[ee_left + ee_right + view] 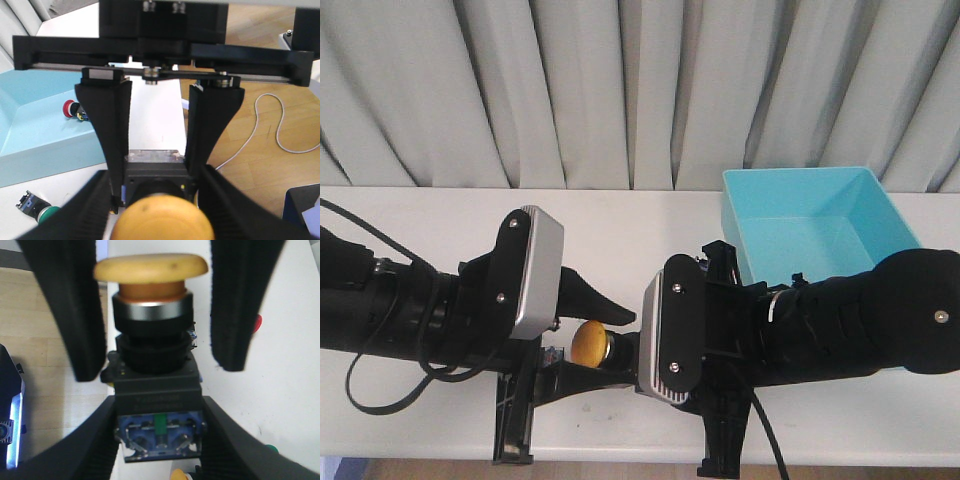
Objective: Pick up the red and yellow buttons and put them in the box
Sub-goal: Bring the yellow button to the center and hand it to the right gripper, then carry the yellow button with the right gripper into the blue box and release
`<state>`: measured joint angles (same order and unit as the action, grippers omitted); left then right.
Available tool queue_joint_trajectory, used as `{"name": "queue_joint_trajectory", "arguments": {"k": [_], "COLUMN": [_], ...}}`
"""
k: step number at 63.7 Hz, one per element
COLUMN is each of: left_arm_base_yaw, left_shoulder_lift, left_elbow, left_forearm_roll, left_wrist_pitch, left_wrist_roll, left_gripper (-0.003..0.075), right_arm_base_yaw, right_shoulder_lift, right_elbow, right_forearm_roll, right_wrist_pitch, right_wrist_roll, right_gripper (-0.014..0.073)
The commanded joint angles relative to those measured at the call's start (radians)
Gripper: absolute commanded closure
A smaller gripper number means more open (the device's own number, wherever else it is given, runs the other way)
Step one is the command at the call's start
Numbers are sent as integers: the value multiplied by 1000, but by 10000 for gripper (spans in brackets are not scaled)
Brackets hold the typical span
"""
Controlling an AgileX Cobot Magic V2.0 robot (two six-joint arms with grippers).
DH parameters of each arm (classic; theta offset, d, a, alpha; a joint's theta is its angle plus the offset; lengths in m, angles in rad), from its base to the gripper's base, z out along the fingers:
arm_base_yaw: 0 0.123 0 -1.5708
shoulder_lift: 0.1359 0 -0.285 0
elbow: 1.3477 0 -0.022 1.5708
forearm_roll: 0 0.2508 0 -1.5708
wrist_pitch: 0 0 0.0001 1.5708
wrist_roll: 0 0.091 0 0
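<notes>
In the front view we saw the yellow button point(592, 343) held by the right gripper, between the left gripper's open fingers, near the table's front edge, well short of the box point(817, 222). In the left wrist view the left jaws were opening around the black body; a red button point(69, 108) already lay in the box. In the right wrist view we could tell that the right jaws gripped. Uncoordinated pulling risked dropping it.
</notes>
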<state>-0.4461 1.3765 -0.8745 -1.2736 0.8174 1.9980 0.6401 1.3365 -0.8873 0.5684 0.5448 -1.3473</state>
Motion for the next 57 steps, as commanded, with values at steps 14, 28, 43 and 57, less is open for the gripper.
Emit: {"name": "queue_joint_trajectory", "arguments": {"k": [14,28,43,57], "left_arm_base_yaw": [-1,-1,-1,-1], "left_shoulder_lift": [-27,-27,-27,-27], "left_elbow": [-25,-25,-25,-25], "left_forearm_roll": [-56,3,23,22], "left_wrist_pitch": [-15,-108,-218,-228], "left_wrist_roll": [-9,-40,-87,-89], "left_gripper": [188,188,188,188], "right_arm_base_yaw": [-1,-144,-435,-611], "right_shoulder_lift": [-33,-53,-36,142], "right_elbow": [-32,-32,-69,-256], "right_forearm_roll": [-37,-310,-541,-568], "right_wrist_pitch": [-30,-22,-4,201], "right_wrist_roll": [59,403,977,1137], "right_gripper": [353,353,351,349]}}
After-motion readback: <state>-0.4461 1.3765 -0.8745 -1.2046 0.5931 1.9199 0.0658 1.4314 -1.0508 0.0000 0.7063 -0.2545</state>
